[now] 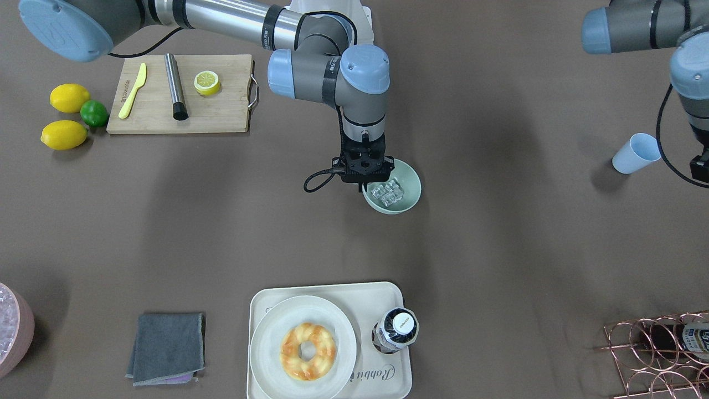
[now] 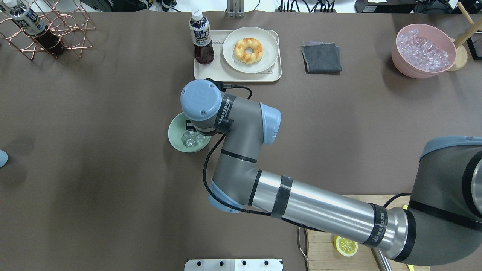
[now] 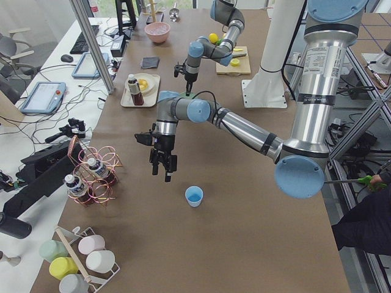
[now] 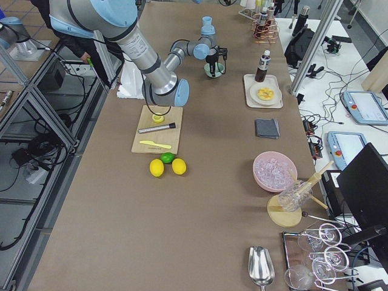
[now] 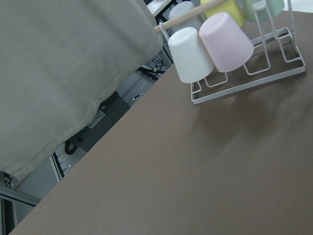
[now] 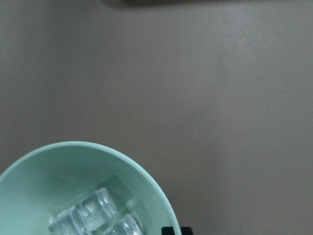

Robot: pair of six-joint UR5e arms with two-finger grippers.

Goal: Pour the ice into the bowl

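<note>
Mint-green bowl (image 6: 34, 191), ice cubes (image 6: 93, 215) already inside, mid-table. Right gripper (image 1: 365, 187) directly over bowl's robot-side rim, far nearer than left gripper (image 3: 164, 168) near pale blue cup (image 3: 193, 196); left gripper wide open, right gripper nearly shut on rim

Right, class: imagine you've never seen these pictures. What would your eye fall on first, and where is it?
First the big right arm stretched to mid-table, its hand at the rim of a mint-green bowl holding a few clear ice cubes. Then the bright spots: a glazed doughnut on its plate at the operators' edge, and two lemons with a lime beside the chopping board.
</note>
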